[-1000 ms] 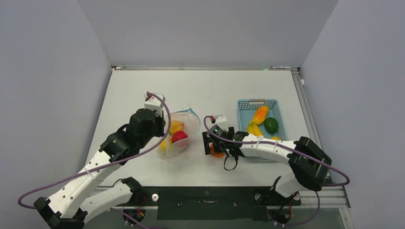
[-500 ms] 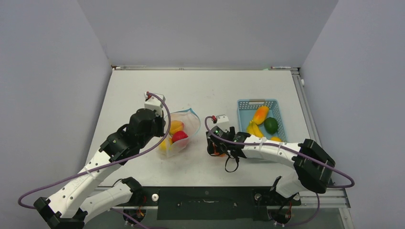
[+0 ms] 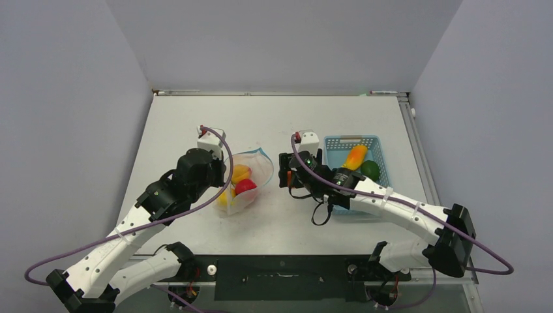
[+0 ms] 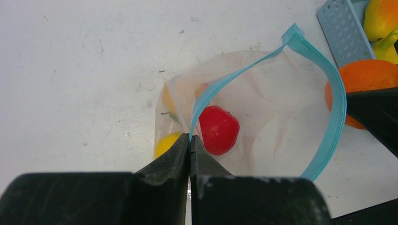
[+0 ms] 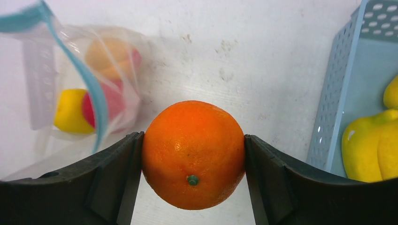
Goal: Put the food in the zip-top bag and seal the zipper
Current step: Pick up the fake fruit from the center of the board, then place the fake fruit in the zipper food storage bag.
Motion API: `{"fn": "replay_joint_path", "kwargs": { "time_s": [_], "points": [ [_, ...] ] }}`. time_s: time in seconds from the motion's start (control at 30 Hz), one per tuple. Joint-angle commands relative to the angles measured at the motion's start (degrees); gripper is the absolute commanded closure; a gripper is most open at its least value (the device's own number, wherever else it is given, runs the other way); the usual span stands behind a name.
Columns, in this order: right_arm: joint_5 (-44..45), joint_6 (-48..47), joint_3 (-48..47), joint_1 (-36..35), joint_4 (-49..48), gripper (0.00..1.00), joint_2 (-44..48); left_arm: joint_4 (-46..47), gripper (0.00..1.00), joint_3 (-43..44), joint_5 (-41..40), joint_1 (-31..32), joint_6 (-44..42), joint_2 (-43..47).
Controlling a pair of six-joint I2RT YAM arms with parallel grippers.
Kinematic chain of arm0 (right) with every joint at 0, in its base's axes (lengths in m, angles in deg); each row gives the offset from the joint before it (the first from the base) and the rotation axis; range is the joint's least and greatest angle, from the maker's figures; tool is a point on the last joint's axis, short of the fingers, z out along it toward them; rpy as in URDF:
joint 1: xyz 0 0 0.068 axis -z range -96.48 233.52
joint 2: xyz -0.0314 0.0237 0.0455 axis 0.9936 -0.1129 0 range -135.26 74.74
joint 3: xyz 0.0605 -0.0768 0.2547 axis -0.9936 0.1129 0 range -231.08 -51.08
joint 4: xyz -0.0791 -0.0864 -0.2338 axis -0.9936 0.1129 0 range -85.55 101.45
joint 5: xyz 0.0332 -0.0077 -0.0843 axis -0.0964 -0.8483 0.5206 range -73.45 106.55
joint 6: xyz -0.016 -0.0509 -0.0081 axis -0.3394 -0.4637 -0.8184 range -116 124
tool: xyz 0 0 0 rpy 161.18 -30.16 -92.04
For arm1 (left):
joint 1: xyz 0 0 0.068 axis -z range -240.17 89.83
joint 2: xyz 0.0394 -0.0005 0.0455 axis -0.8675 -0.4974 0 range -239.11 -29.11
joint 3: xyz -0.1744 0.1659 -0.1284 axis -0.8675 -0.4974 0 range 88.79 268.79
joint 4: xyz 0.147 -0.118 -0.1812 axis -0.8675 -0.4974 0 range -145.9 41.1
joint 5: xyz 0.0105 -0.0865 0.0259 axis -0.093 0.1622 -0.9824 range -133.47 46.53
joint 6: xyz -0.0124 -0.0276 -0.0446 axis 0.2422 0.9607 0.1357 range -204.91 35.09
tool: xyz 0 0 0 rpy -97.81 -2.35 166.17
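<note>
Top view: left gripper (image 3: pixel 220 177) sits at the far-left edge of the zip-top bag (image 3: pixel 259 171), which lies on the table (image 3: pixel 195 124) with its mouth gaping toward the right arm. Red and yellow food shows inside. Right gripper (image 3: pixel 284 179) is between the bag and the blue basket (image 3: pixel 378 145), just off the bag mouth. The basket holds an orange-yellow fruit (image 3: pixel 355 156) and a green one (image 3: pixel 370 171). Left wrist: the jaws are pinched together on the zipper (image 4: pixel 339 101) strip at the left lip, which holds that lip up so the mouth loops open. A red fruit (image 4: pixel 218 130) and a yellow fruit (image 4: pixel 165 143) are in the bag. Right wrist: both fingers (image 5: pixel 117 173) are clamped on the sides of an orange (image 5: pixel 193 140), stem end facing the camera, above bare table, with the bag to the left and the basket wall to the right.
</note>
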Motion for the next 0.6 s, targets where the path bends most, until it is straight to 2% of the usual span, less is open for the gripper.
{"fn": "replay_joint_path", "kwargs": {
  "time_s": [0.0,0.57],
  "points": [
    [1.8,-3.4,-6.2,-0.5,-0.9,0.58,2.3,2.2,1.00,0.4,-0.4,-0.3,-0.6,0.1],
    [-8.8,-7.2,-16.4,-3.3,-9.4,0.58,-2.1,2.5,1.00,0.3,-0.1,-0.4,-0.7,0.1]
  ]
}}
